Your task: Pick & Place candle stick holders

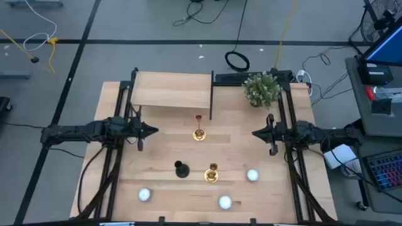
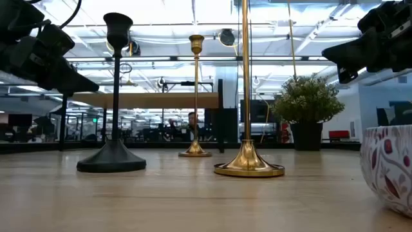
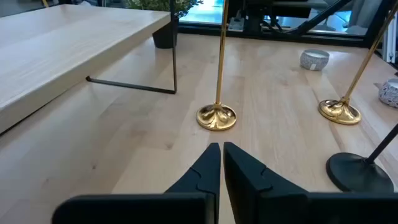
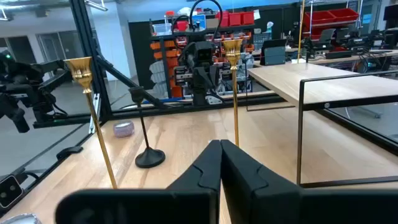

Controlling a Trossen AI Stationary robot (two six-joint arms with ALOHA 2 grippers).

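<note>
three candle stick holders stand upright and untouched on the wooden tabletop (image 1: 163, 144): one gold candlestick (image 1: 198, 133) near the middle, just in front of a low wooden shelf (image 1: 173, 90), a second gold candlestick (image 1: 211, 174) nearer the front edge, and a black candlestick (image 1: 181, 169) just beside it. the left pincer (image 1: 152, 130) hovers at the left side of the tabletop, fingers pressed together and holding nothing, its tips pointed at the middle gold holder. the right pincer (image 1: 256, 133) waits opposite, likewise closed and empty. a potted plant (image 1: 262, 89) sits at the far right corner. no pick appears to have begun; the next move would call for a pincer to spread its fingers and close on a slim stem without tipping it.
</note>
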